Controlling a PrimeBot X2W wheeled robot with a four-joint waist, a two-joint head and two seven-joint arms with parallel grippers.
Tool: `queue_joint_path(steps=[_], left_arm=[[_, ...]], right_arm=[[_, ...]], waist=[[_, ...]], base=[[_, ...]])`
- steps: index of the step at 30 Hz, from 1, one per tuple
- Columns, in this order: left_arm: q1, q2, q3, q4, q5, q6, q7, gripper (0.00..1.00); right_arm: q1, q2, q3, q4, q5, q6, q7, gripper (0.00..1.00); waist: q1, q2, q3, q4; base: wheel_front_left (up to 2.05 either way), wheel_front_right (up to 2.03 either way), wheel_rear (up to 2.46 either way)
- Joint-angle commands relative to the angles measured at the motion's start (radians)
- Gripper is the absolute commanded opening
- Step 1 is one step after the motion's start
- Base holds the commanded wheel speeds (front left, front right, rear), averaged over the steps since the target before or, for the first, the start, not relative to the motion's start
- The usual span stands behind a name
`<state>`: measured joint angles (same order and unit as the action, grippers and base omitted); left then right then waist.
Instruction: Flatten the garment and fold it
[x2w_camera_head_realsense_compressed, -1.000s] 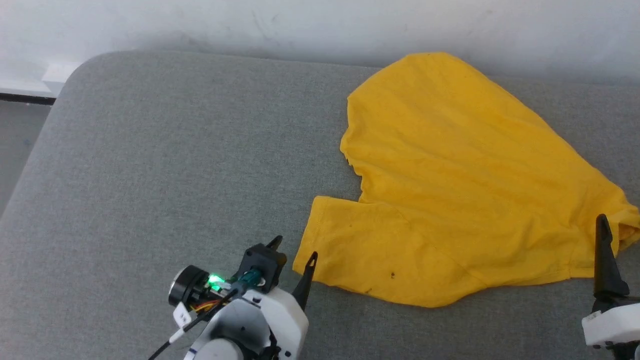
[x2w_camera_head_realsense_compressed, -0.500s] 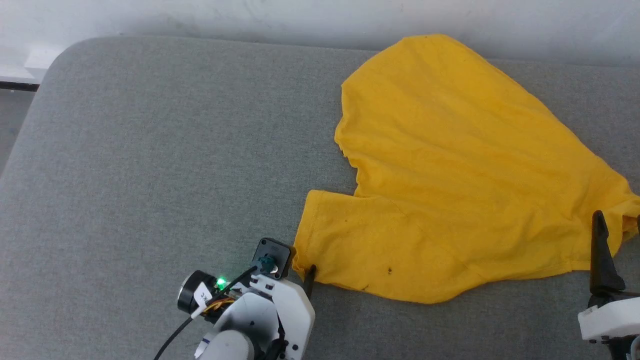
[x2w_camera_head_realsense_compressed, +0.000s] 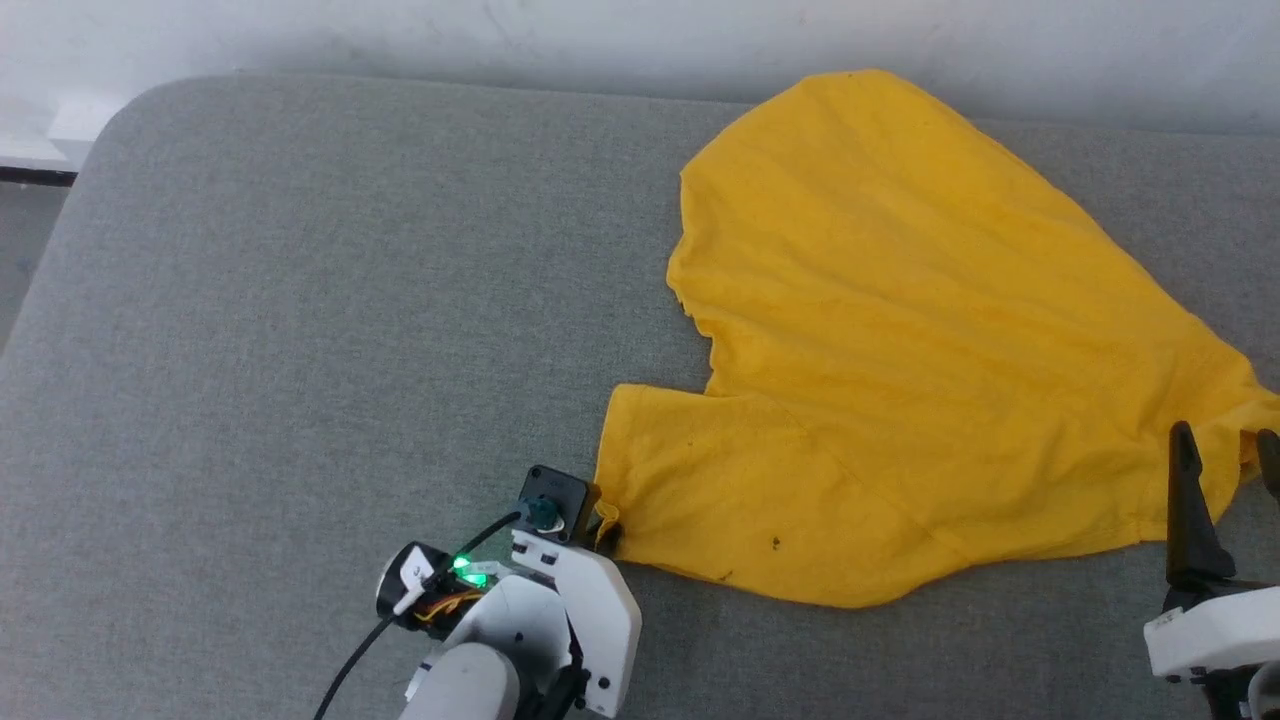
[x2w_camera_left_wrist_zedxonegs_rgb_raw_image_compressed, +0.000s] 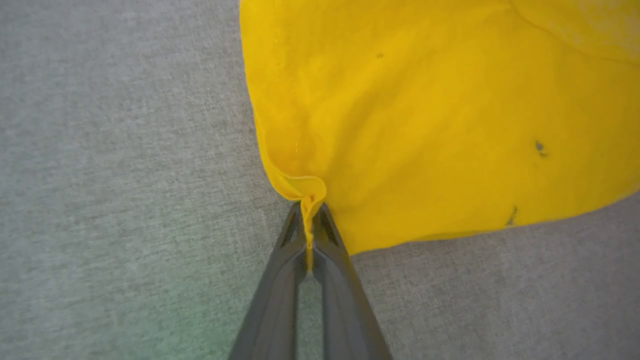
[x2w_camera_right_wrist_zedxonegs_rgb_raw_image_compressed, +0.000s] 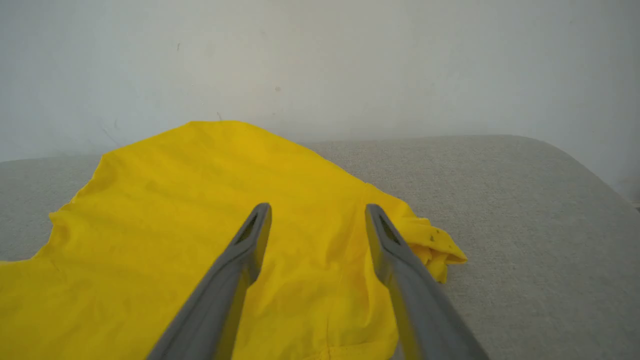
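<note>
The garment (x2w_camera_head_realsense_compressed: 900, 330) lies plain yellow side up on the right half of the grey fabric-covered surface (x2w_camera_head_realsense_compressed: 300, 330). Its top reaches the far edge by the pale wall (x2w_camera_head_realsense_compressed: 400, 30), and a short sleeve (x2w_camera_head_realsense_compressed: 690, 470) sticks out to the left, around the middle of the surface. A few small dark specks mark the cloth near its near hem.

The left arm comes up from the near edge, its white wrist tilted down and its fingers aimed at the sleeve's near-left corner. The left claw (x2w_camera_head_realsense_compressed: 605, 525) is pinched narrow on that corner. In the left wrist view a thin fold of yellow hem sits clamped between the two fingers of the left claw (x2w_camera_left_wrist_zedxonegs_rgb_raw_image_compressed: 310, 235).

The right arm stands at the near right corner with its fingers pointing to the far edge. The right claw (x2w_camera_head_realsense_compressed: 1226, 430) is spread wide and holds nothing. In the right wrist view the right claw (x2w_camera_right_wrist_zedxonegs_rgb_raw_image_compressed: 317, 207) is to the left of the garment's bunched right end; I cannot tell whether it touches the cloth.
</note>
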<state>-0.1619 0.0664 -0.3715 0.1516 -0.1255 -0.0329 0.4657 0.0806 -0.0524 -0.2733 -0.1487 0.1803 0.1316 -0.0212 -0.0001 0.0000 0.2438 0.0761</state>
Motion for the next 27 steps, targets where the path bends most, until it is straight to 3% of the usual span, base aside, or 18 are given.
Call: queue_joint_path(steps=[1,6,13,22,27], left_arm=[[0.025,0.001,-0.015,0.046,-0.008,-0.006,0.018,0.00],[0.025,-0.004,0.016,0.019,-0.047,0.019,-0.039,0.00],[0.123,-0.013,0.189,-0.145,-0.240,0.132,-0.154,0.00],[0.333,0.060,0.486,-0.309,-0.332,0.253,-0.228,0.00],[0.382,0.088,0.569,-0.326,-0.313,0.298,-0.273,0.00]], right_arm=[[-0.010,0.002,0.003,0.002,0.009,-0.001,-0.006,1.00],[-0.005,0.002,0.005,0.010,0.009,-0.001,-0.006,1.00],[0.008,0.002,0.005,0.008,0.006,-0.001,0.000,1.00],[0.020,0.002,0.003,-0.003,0.003,-0.001,0.015,1.00],[0.016,0.002,0.003,-0.012,-0.005,-0.001,0.029,1.00]], waist=[[0.0001,0.0000,-0.003,-0.001],[0.0001,0.0000,-0.016,0.000],[0.0001,0.0000,-0.037,0.018],[0.0001,0.0000,-0.049,0.073],[0.0001,0.0000,-0.043,0.089]], base=[[0.00,0.00,0.00],[0.00,0.00,0.00],[0.00,0.00,0.00],[0.00,0.00,0.00],[0.00,0.00,0.00]])
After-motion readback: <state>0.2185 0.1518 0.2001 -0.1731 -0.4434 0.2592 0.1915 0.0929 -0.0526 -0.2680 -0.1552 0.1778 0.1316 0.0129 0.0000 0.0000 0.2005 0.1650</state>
